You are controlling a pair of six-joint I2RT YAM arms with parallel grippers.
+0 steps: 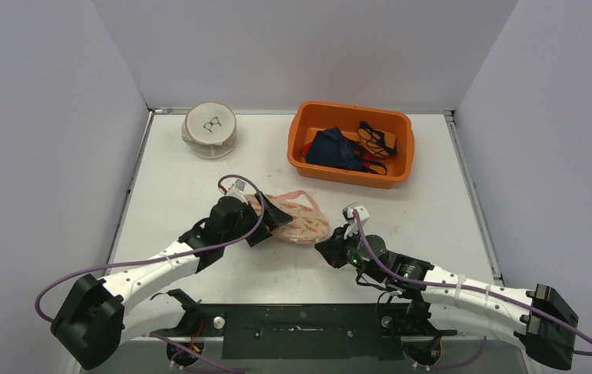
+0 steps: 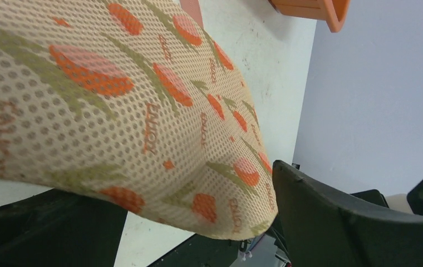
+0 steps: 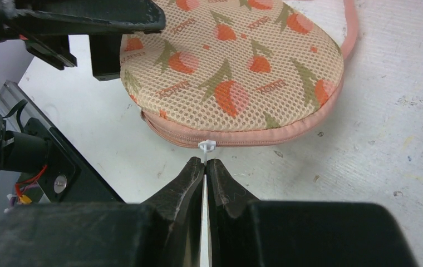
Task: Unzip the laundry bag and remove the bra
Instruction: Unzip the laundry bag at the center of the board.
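The laundry bag (image 1: 301, 222) is a flat mesh pouch printed with orange tulips, its near edge held up off the white table. A pink zipper (image 3: 265, 136) runs round its edge and looks closed. My left gripper (image 1: 271, 220) stands open with the bag's left end (image 2: 142, 111) between its spread fingers (image 3: 103, 16). My right gripper (image 3: 205, 162) is at the bag's near edge, shut on the white zip-tie pull (image 3: 206, 146) fixed to the zipper. In the top view it (image 1: 325, 248) sits just right of the bag. The bra is hidden.
An orange tub (image 1: 350, 109) holding dark garments (image 1: 336, 148) stands at the back right. A round white mesh bag (image 1: 210, 129) sits at the back left. Grey walls close in the table on three sides.
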